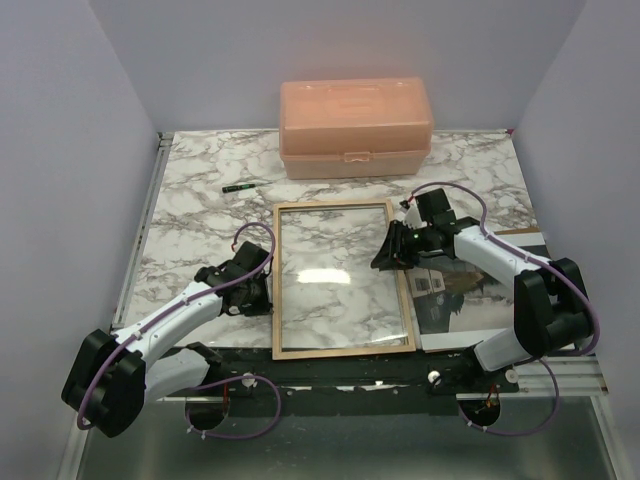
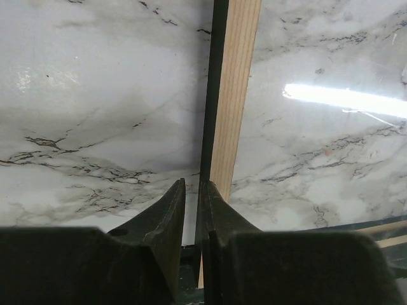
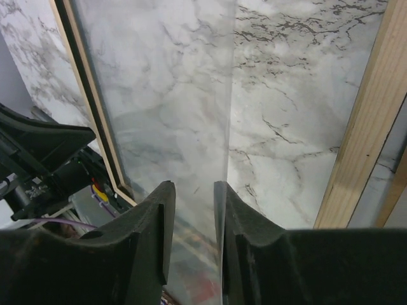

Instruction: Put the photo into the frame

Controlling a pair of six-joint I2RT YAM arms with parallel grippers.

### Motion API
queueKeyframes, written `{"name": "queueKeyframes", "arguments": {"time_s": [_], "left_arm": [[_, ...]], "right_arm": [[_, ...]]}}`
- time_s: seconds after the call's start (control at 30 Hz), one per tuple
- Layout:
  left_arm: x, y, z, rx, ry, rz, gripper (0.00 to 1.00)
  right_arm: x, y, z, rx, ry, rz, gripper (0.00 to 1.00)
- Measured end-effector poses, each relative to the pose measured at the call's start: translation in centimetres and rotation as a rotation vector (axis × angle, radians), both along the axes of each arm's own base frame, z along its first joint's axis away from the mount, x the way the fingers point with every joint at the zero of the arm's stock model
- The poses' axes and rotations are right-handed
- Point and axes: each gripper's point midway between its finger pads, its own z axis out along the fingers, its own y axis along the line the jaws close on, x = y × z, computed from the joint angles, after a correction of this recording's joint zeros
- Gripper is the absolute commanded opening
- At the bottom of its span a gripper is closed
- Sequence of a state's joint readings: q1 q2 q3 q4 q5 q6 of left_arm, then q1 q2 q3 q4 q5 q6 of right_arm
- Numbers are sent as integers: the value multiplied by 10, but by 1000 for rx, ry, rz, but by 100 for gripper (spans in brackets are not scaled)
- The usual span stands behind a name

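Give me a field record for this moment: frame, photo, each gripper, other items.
frame: thin rectangular light-wood picture frame, back up, on the marble-patterned table
photo: glossy grey landscape print, outside the frame to its right, partly under the right arm
left gripper: pinching the frame's left rail edge
right gripper: open over the frame, clear sheet edge in the gap
other: peach plastic lidded box, small dark pen, both at the back

No readable txt, labels, brands or nos. are showing in any view. Pen (image 1: 238, 188) is lying too small to make out any print; photo (image 1: 466, 302) is showing pic detail only, blurry.
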State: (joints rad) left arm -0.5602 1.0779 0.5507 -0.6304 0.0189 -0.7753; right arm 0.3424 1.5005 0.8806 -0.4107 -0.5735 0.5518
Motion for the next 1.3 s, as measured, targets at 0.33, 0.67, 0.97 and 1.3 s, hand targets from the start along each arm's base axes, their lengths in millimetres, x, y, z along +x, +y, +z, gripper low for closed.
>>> {"name": "queueKeyframes", "arguments": {"time_s": [0.33,0.67,0.97,1.3], "left_arm": [[0,0,0,3,-4,-3,17],[0,0,0,4,-4,-3,17],[0,0,0,4,-5,-3,17],[0,0,0,7,-7,-6,17]], "right_arm": [[-3,-8,-8,-61,16,-22,71],[-5,-11,-14,-113,11,-20,89],[-9,-9,-20,-150,-5,0,95],[-16,-14,-31,-274,1,10,100]]}}
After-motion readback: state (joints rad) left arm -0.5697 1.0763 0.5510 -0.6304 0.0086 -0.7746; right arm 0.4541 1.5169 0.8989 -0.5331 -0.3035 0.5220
